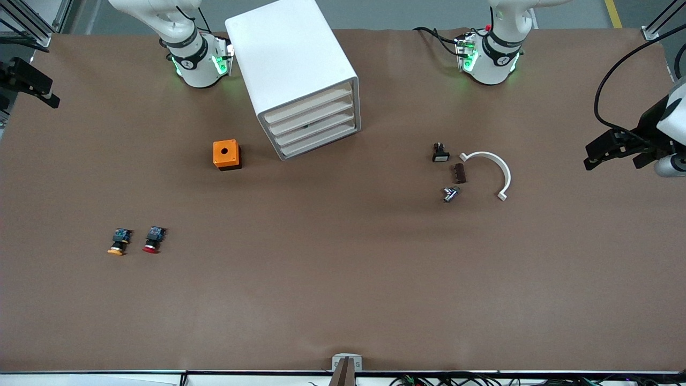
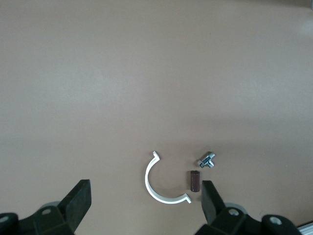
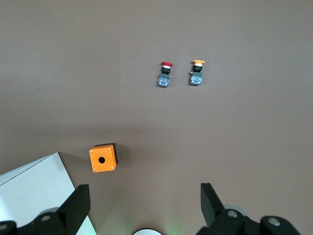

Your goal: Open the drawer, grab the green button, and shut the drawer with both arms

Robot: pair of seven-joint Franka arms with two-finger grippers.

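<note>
The brown paper-covered table (image 1: 343, 279) is largely bare toward the front camera. The large white rounded-corner cabinet (image 1: 292, 59) stands between the 2 arm bases, with 4 shallow cream-white tray drawers (image 1: 313, 124) stacked in its front, all pushed in. A dark speck shows at the front of 1 drawer, but the green-capped button cannot be made out.

The left gripper (image 1: 616, 147) hangs at the left arm's end of the table, fingers (image 2: 78, 200) spread wide and empty. The right gripper (image 1: 29, 83) hangs at the right arm's end, fingers (image 3: 78, 205) equally spread and empty. Both are well apart from the cabinet.

A small orange box with a hole (image 1: 226, 154) sits beside the cabinet. Toward the left arm's end lie a white half-ring plastic clamp (image 1: 496, 166), a dark brown block (image 1: 460, 173), a black switch part (image 1: 440, 153) and a small metal fitting (image 1: 450, 194). Nearer the front camera, toward the right arm's end, an orange-capped button (image 1: 119, 242) and a red-capped button (image 1: 154, 239) lie just beside each other.
</note>
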